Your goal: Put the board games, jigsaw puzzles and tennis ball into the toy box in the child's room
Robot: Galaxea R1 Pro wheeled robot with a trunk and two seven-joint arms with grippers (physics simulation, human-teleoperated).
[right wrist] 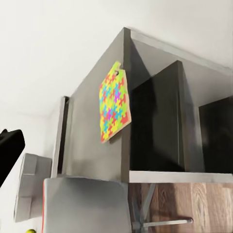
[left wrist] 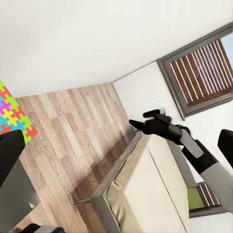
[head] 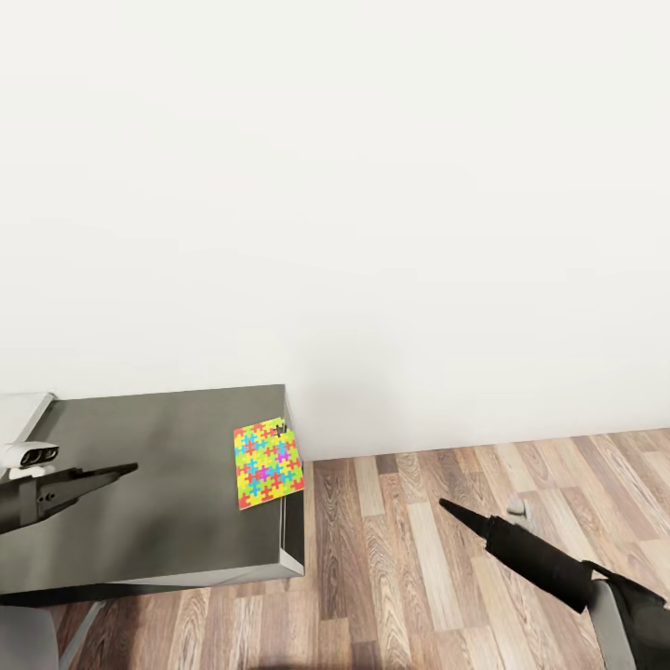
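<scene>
So the robot's parked at the corner of the table [head: 140, 484], facing a plain white wall [head: 372, 186]. One jigsaw puzzle [head: 268, 462], the box covered in bright multicolour puzzle-piece print, lies flat on the tabletop right at the edge nearest the wall corner, slightly hanging over the side from what I can see.

The left gripper [head: 116, 475] hovers over the table with its dark pointed tip aimed toward the puzzle, which sits a bit ahead of it and off to its right, not touching. Fingers look pressed together into one point in the head view, but honestly I can't tell for sure if it's closed. The small white gadget [head: 28, 456] at the far left is that arm's own wrist camera.

The right gripper [head: 456, 510] is out over the wood floor [head: 419, 577], well clear of the table, tip pointing back toward the table's side. Same deal, it reads as a single spike, so I can't say open or shut. It's holding nothing.

From the right wrist camera you get the puzzle again on the tabletop corner, plus a tiny yellow-green ball [right wrist: 31, 231] peeking at the frame edge next to a grey box [right wrist: 82, 204]. The left wrist camera catches the bed [left wrist: 150, 194], with its beige mattress, and a window [left wrist: 204, 73].
</scene>
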